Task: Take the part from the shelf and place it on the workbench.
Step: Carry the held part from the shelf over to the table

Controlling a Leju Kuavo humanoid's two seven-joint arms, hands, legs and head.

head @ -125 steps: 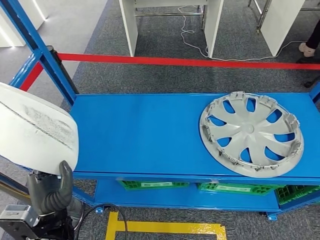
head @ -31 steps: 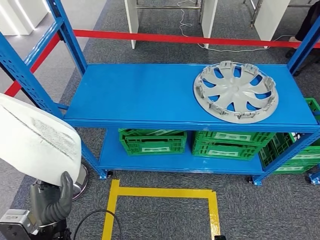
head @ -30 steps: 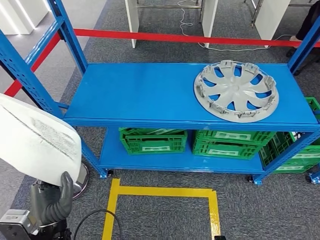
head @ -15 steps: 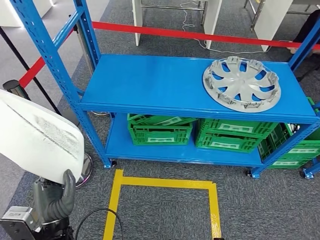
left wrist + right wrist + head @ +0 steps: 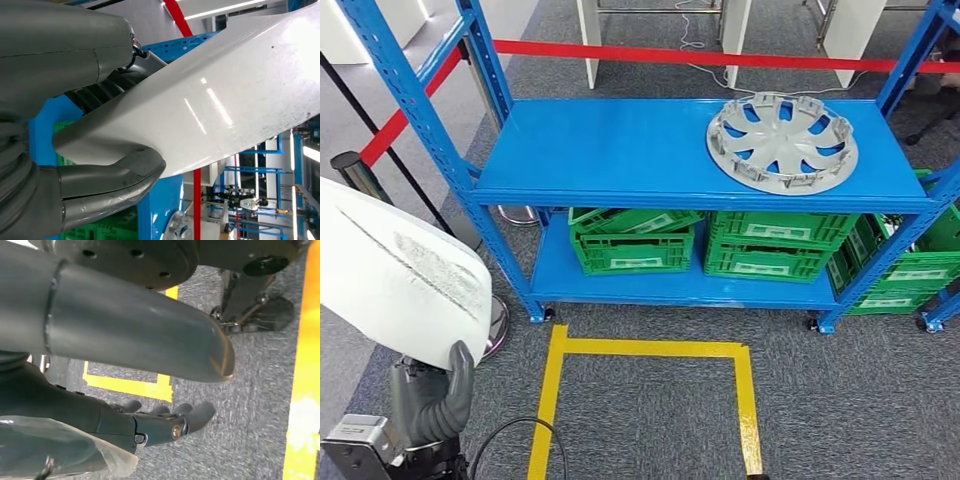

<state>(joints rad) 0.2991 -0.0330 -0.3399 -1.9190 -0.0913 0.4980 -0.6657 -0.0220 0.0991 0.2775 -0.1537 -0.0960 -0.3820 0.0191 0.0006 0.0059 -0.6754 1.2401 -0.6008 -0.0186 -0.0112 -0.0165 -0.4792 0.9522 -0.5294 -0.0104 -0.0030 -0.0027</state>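
Observation:
My left hand (image 5: 430, 400) grips a large white curved part (image 5: 395, 270) by its lower edge at the lower left of the head view. In the left wrist view the grey thumb and fingers of the left hand (image 5: 86, 182) clamp the glossy white part (image 5: 211, 100) from both sides. A silver wheel cover (image 5: 781, 140) lies flat on the right end of the blue shelf's top board (image 5: 607, 150), well away from both hands. My right hand (image 5: 158, 422) hangs over the grey carpet with its fingers stretched out and nothing in it.
Green crates (image 5: 633, 240) fill the shelf's lower level. Yellow tape (image 5: 644, 350) marks a rectangle on the carpet in front of the shelf. A red barrier line (image 5: 697, 58) runs behind it. A barrier post base (image 5: 497, 325) stands at the shelf's left foot.
The camera has backed away from the shelf, so more floor and the whole rack show. The left hand keeps the same hold on the white part.

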